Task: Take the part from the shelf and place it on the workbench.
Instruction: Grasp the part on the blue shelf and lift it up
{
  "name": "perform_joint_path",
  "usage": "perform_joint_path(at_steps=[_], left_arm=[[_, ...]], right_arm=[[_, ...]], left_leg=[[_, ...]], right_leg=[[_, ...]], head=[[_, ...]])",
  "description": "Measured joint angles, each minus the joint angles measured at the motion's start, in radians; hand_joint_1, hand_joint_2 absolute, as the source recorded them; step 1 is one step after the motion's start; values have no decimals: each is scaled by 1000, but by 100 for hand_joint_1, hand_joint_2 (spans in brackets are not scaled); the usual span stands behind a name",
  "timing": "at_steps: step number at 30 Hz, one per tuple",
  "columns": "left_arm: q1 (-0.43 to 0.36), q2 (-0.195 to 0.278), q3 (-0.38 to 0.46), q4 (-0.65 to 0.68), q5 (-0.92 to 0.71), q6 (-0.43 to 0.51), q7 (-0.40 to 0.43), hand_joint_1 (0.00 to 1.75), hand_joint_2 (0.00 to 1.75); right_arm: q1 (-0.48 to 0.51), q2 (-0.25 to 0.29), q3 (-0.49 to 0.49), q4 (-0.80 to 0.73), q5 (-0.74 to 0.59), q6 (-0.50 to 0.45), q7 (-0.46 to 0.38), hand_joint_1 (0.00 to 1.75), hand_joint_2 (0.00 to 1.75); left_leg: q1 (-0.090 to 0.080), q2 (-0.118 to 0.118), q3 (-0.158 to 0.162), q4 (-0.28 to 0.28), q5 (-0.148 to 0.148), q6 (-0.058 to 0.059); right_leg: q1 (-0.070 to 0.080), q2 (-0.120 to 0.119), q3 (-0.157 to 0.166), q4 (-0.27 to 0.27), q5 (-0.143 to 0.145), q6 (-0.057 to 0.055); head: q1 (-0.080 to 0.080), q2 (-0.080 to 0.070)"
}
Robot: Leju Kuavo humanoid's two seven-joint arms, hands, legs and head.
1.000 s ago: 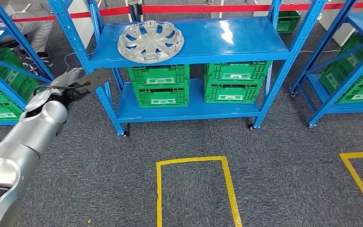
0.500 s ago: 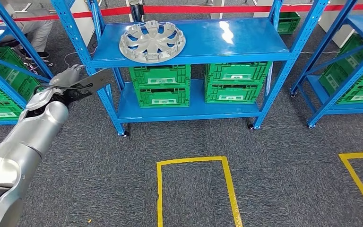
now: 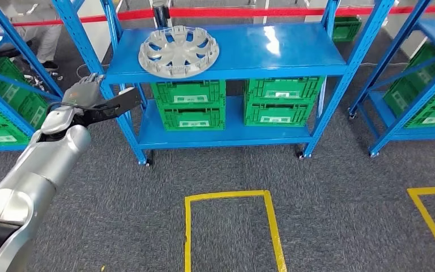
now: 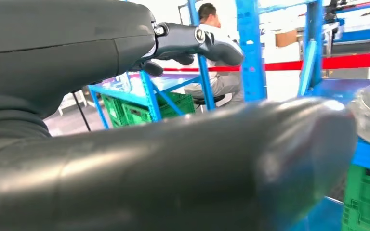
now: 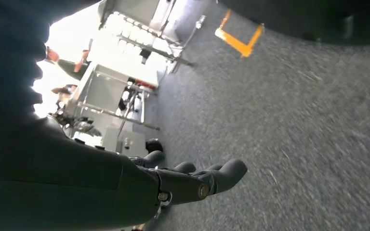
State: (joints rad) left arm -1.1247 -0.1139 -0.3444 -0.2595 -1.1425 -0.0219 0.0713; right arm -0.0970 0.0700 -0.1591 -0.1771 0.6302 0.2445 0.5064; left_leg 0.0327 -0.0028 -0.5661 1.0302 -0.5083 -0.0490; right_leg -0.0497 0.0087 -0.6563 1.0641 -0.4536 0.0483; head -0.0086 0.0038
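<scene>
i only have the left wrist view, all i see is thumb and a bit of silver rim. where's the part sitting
Observer: The round silver wheel cover lies flat on the blue shelf's top board, toward its left end.
Operator: is my left hand on it yet
Observer: No. The left hand is below and left of the board, holding nothing.
Operator: right hand?
Observer: The right hand hangs over grey carpet, fingers apart, empty.

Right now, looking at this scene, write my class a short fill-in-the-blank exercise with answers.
1. The silver wheel cover lies on the ____ level of the blue shelf.
2. The crates under it are ____ in colour.
3. The left hand holds ____.
4. The rectangle taped on the carpet is ____.

Answers: top; green; nothing; yellow
</scene>
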Motion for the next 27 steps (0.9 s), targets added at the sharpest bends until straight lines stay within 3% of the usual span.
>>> perform_joint_path(at_steps=[2, 4, 6, 8, 9, 10, 12, 13, 14, 17, 19, 21, 23, 24, 25, 26, 27], left_arm=[[1, 1, 0, -1, 0, 1, 0, 0, 0], [0, 2, 0, -3, 0, 2, 1, 0, 0], [-1, 6, 0, -3, 0, 3, 0, 0, 0], [4, 10, 0, -1, 0, 4, 0, 0, 0], [9, 12, 0, 0, 1, 4, 1, 0, 0], [12, 13, 0, 1, 1, 4, 1, 0, 0], [13, 17, 0, 0, 1, 4, 1, 0, 0], [12, 18, 0, 1, 1, 4, 0, 0, 0], [11, 19, 0, 1, 1, 5, 0, 0, 0], [10, 18, 0, 0, 1, 5, -1, 0, 0], [8, 17, -1, -2, 1, 5, -1, 0, 0], [5, 17, -1, -3, 1, 6, -1, 0, 0], [9, 15, -1, -2, 1, 6, -2, 0, 0], [14, 15, -1, -2, 1, 6, -2, 0, 0], [17, 15, -1, -1, 1, 6, -2, 0, 0], [19, 15, -1, -1, 1, 6, -2, 0, 0], [20, 15, -1, -1, 1, 6, -2, 0, 0]], right_arm=[[-1, -1, 0, 0, 4, -3, 1, 0, 175], [-2, -1, 0, 0, 7, -5, 0, 0, 175], [-4, -1, 0, 0, 9, -7, -1, 0, 175], [-4, -1, 0, 0, 10, -8, 0, 0, 175], [-3, -1, 0, 0, 11, -8, 0, 0, 175], [-2, -1, 0, 0, 11, -8, 1, 0, 175], [-1, 0, 0, 0, 12, -8, 2, 0, 175], [-2, 1, 0, 0, 12, -8, 2, 0, 175], [-3, 2, 0, 1, 12, -9, 3, 0, 175], [-5, 3, 0, 1, 12, -10, 3, 0, 175], [-6, 2, 0, 1, 12, -9, 2, 0, 175], [-7, 1, 0, 1, 12, -8, 0, 0, 175], [-6, 1, 0, 1, 12, -8, -2, 0, 175], [-5, 0, 0, 1, 13, -8, -2, 0, 175], [-4, 0, 0, 1, 13, -8, -2, 0, 175], [-3, -1, 0, 1, 14, -8, -2, 0, 175], [-3, -2, 0, 1, 14, -8, -3, 0, 175]], left_leg=[[2, -2, 9, -3, -7, -9], [5, -1, 6, 26, -22, -13], [1, 1, -56, 140, -59, -11], [-6, 1, -149, 270, -85, -4], [-9, 1, -180, 295, -73, 3], [-13, 1, -192, 282, -40, 12], [-26, 0, -167, 162, 60, 35], [-33, -2, -144, 98, 95, 46], [-40, -2, -124, 50, 112, 53], [-44, -4, -95, 4, 100, 56], [-40, -4, -76, -8, 93, 64], [-37, -4, -60, -14, 84, 72], [-37, -5, -48, -14, 72, 75], [-37, -5, -40, -14, 64, 74], [-36, -5, -30, -13, 55, 73], [-36, -5, -18, -11, 45, 70], [-34, -5, -7, -9, 34, 66]], right_leg=[[2, 1, 6, 5, -11, -27], [4, 3, 22, 4, -21, -44], [8, 3, 41, 1, -33, -57], [15, 5, 58, -1, -47, -64], [18, 6, 67, -1, -55, -66], [22, 7, 79, -2, -63, -68], [27, 9, 103, -6, -81, -68], [30, 10, 115, -9, -90, -65], [32, 11, 123, -15, -96, -61], [33, 11, 141, -23, -98, -45], [33, 6, 131, 5, -102, -39], [33, 2, 71, 101, -129, -34], [33, 1, -15, 212, -166, -28], [32, 0, -47, 238, -170, -25], [32, 0, -64, 232, -154, -22], [32, -1, -65, 194, -118, -21], [31, -3, -51, 129, -63, -20]], head=[[-1, 0], [-4, 0], [-7, 0], [-7, 0], [-7, 0], [-7, 0], [-7, 0], [-6, 0], [-6, 0], [-6, 0], [-6, 0], [-5, 0], [-5, 0], [-5, 0], [-6, 0], [-5, 0], [-5, 0]])
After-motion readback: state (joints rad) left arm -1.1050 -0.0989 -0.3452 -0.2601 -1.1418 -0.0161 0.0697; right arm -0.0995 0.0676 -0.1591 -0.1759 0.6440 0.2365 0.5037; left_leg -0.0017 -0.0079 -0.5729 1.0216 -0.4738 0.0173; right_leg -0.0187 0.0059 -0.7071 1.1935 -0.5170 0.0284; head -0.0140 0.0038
